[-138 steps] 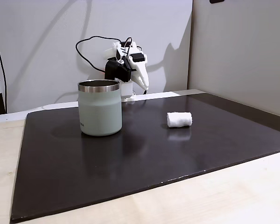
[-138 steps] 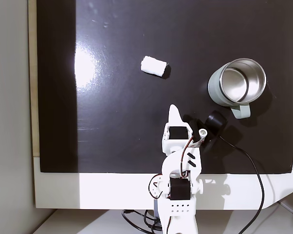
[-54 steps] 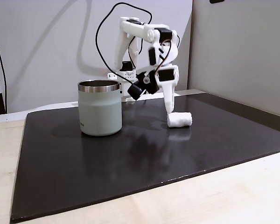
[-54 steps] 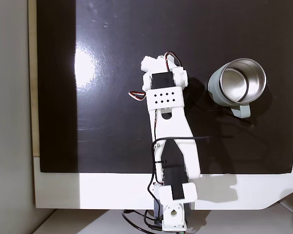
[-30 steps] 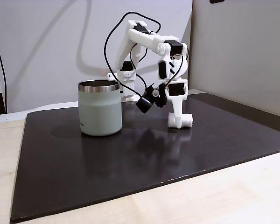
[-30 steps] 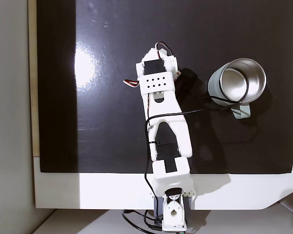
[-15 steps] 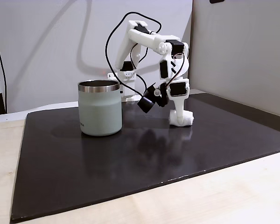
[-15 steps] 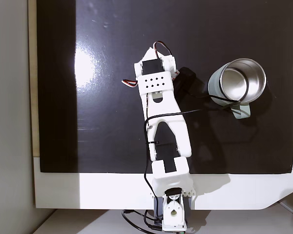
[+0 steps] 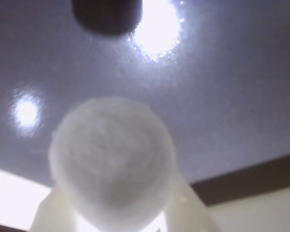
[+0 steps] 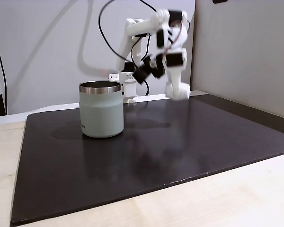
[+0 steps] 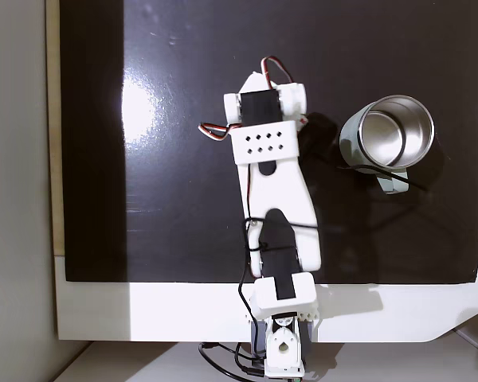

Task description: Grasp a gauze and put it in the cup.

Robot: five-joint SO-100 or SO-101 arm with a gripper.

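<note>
We see the gauze (image 9: 112, 162) pinched between the closed-in fingers (image 9: 188, 205) of the gripper (image 10: 178, 93), lifted clear of the dark mat (image 10: 189, 142); what remains is carrying it over the cup (image 10: 101, 109) and dropping it in

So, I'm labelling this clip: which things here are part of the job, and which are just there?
Part of the job:
- gauze, held in the end effector, lifted off the mat
- cup, standing on the mat

Just there:
- black mat
- wooden table
- black cable
</note>
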